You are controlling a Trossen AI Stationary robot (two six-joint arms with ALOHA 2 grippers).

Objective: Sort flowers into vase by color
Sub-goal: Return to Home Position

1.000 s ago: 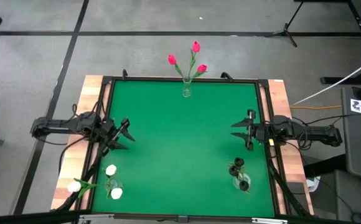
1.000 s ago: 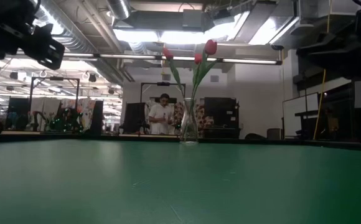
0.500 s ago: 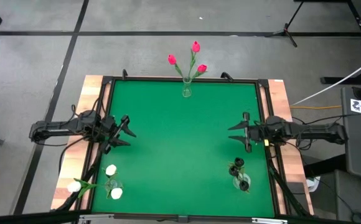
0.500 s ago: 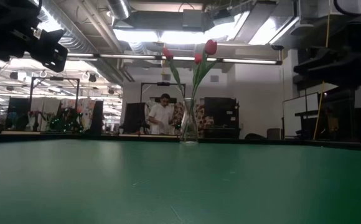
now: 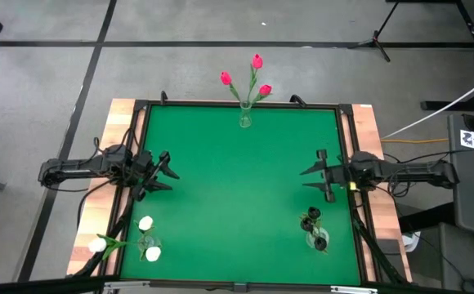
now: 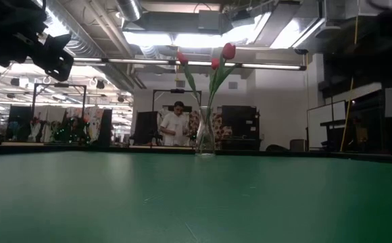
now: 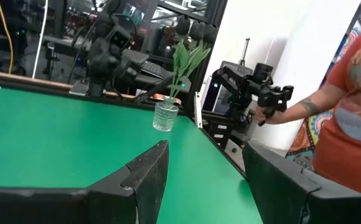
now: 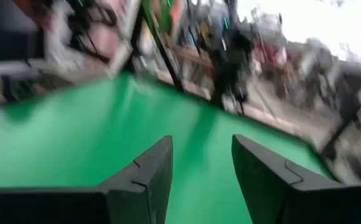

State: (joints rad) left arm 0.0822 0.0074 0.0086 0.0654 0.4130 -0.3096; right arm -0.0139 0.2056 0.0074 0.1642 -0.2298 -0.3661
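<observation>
Three pink-red flowers (image 5: 256, 62) stand with their stems in a glass vase (image 5: 245, 119) at the middle of the table's far edge; the low view shows the same vase (image 6: 205, 135). White flowers (image 5: 145, 224) sit in a vase (image 5: 147, 242) at the near left corner. Black flowers (image 5: 313, 215) sit in a vase (image 5: 316, 238) at the near right, and that vase (image 7: 165, 116) also shows in the left wrist view. My left gripper (image 5: 170, 173) hovers open and level over the table's left side. My right gripper (image 5: 310, 175) hovers open over the right side. Neither has anything between its fingers.
The green table top (image 5: 237, 188) lies between the two grippers. A person in an orange shirt (image 7: 348, 112) stands off the table near the black-flower vase, holding a hand device (image 7: 269, 94). Another person (image 6: 176, 125) stands far behind the table.
My right gripper has rolled about its own pointing line and its wrist has tipped a little. It stays open over the table's right side. The vases and flowers have not moved.
</observation>
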